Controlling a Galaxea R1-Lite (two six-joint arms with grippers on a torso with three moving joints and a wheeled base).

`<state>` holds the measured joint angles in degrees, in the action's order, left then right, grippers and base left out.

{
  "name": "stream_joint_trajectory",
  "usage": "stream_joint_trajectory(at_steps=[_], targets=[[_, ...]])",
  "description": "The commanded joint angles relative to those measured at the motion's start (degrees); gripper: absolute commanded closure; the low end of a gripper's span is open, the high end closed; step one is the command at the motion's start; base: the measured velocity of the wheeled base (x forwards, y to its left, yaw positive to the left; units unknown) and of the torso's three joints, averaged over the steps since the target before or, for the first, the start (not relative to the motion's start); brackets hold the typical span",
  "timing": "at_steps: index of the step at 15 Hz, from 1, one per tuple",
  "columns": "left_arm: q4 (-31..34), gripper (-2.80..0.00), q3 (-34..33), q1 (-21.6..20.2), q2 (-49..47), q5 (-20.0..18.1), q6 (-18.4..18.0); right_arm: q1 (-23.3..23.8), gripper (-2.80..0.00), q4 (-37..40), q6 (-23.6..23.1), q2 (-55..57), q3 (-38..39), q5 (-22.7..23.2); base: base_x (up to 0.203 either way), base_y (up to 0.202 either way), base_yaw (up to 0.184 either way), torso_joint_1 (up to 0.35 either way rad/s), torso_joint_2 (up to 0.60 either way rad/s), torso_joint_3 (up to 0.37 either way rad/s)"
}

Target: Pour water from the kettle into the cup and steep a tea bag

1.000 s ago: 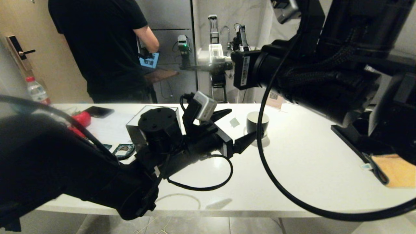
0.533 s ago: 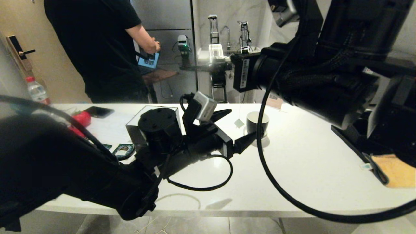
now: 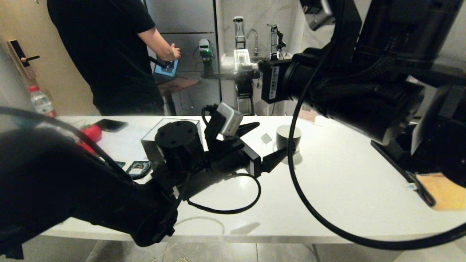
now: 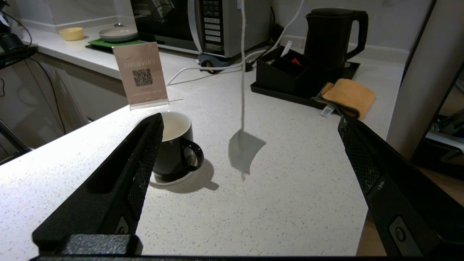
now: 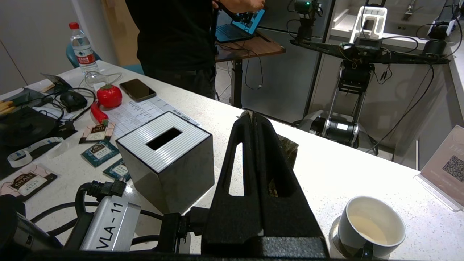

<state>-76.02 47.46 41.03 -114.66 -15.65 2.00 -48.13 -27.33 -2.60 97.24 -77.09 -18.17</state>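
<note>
The black cup (image 4: 174,152) with a white inside stands on its white saucer (image 4: 159,180) on the pale counter. The tea bag's tag hangs on its white string well above the counter, a little apart from the cup's handle. My right gripper (image 5: 252,115) is shut on the string at its tips, and the tea bag (image 5: 291,148) shows behind its fingers. My left gripper (image 4: 250,121) stands wide open and empty, higher than the cup (image 3: 288,137). The black kettle (image 4: 331,36) stands on a tray at the back. I cannot tell whether water is in the cup.
A tissue box (image 5: 166,159), teal sachets (image 5: 99,152), a phone (image 5: 137,90) and cables lie on the left. A WiFi sign (image 4: 141,74) stands behind the cup. An orange cloth (image 4: 348,98) lies by the black tray (image 4: 261,88). A person (image 3: 109,54) stands behind the counter.
The tea bag's tag has swung slightly on its string, toward the cup and a little back. Both arms have kept still. The person behind has shifted an arm.
</note>
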Motion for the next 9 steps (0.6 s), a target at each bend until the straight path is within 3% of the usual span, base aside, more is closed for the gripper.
stream_joint_trajectory(at_steps=[1,9], targets=[[-0.44,-2.80,0.04,0.01,0.06,0.01,0.11,-0.04,0.00,-0.18,-0.03,0.05,-0.07,-0.11,0.000,0.000,0.000,0.000,0.00,0.000],[-0.44,-2.80,0.00,0.01,0.06,0.01,0.11,-0.04,0.00,-0.09,-0.03,0.05,-0.07,-0.11,0.000,0.000,0.000,0.000,0.00,0.000]])
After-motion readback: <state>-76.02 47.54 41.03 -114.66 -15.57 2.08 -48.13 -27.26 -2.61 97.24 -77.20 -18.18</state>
